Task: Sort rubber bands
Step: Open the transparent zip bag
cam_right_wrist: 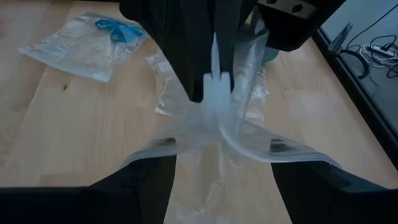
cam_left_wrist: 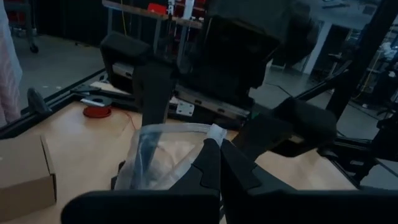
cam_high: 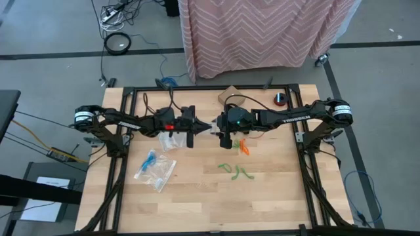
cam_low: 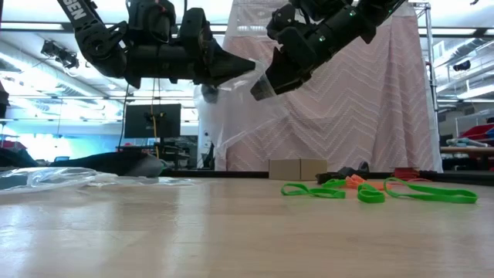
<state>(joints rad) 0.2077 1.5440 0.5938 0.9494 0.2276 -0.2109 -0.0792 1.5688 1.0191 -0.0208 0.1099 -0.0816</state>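
My left gripper (cam_low: 245, 68) pinches the bag (cam_right_wrist: 219, 106) shut-fingered; my right gripper (cam_low: 262, 86) stands wide. I'd close on the opposite lip and pull gently.

One camera looked straight down over the whole light wooden bench (cam_high: 197, 203). Another sat at bench height, facing the pink zigzag-patterned curtain (cam_low: 370, 116). Both wrist cameras looked closely at one clear plastic zip bag (cam_right_wrist: 217, 124), shared with every view.

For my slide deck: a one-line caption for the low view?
Left gripper holds a clear bag aloft, open right gripper alongside; green rubber bands lie on the table.
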